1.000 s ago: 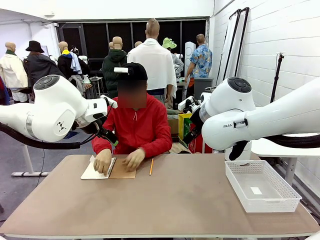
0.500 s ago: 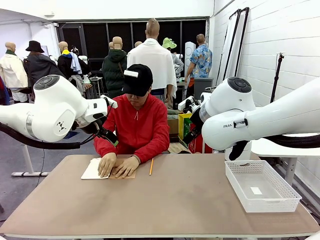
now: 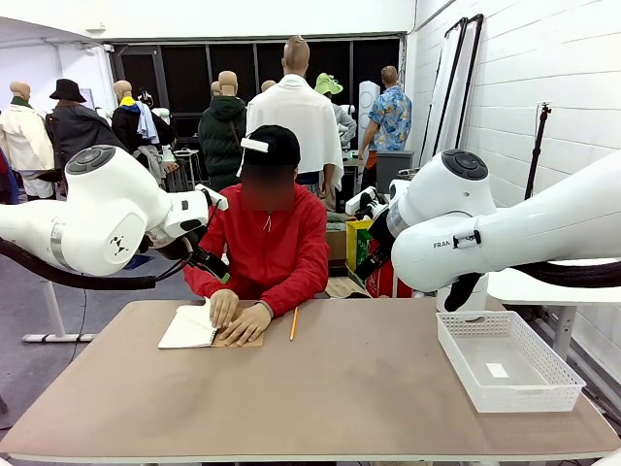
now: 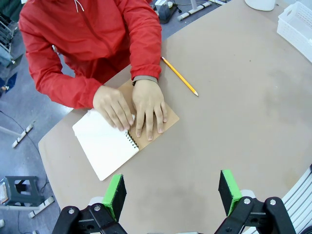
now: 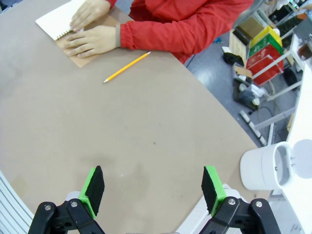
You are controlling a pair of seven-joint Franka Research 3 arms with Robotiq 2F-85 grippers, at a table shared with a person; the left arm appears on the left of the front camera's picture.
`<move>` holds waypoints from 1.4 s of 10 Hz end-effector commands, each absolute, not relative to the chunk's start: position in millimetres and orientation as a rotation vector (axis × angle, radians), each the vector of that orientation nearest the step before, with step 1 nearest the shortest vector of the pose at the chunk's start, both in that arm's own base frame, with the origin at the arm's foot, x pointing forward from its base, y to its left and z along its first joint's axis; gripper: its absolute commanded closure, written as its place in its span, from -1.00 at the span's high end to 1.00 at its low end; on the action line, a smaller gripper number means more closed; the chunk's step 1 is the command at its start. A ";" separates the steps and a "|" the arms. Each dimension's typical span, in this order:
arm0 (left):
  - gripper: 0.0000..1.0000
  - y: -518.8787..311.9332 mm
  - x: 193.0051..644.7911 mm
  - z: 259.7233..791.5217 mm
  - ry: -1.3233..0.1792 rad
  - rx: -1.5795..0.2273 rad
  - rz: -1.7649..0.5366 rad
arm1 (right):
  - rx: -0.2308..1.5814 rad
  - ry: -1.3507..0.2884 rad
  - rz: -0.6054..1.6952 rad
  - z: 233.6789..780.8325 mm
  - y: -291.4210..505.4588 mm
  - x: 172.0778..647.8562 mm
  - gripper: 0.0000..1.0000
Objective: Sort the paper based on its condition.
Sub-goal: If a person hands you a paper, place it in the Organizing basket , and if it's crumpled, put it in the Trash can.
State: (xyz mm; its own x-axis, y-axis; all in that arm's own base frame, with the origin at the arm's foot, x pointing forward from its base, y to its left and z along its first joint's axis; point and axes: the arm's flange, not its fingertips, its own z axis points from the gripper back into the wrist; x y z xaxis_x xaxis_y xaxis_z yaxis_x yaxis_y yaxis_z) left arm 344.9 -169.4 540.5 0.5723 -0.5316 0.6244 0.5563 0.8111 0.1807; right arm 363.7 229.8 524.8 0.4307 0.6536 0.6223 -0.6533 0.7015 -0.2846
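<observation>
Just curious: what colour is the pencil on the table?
Yellow; the pencil shows best in the right wrist view.

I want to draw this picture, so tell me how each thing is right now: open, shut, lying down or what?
Notebook: open, a white page up, lying flat on the table.
Person's hands: one pressing on the notebook, the other pulling at a page.
Pencil: lying flat, untouched.
Tray: upright, one small white slip inside.
Left gripper: open, holding nothing.
Right gripper: open, holding nothing.
</observation>
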 end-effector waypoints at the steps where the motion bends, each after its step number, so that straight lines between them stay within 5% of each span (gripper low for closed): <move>1: 1.00 -169.4 344.8 540.1 -0.718 -0.041 -0.640 | 0.000 -0.777 0.815 524.9 229.9 363.7 1.00; 14: 1.00 -169.4 344.8 540.1 -0.718 -0.041 -0.640 | 0.000 -0.777 0.815 524.9 229.9 363.7 1.00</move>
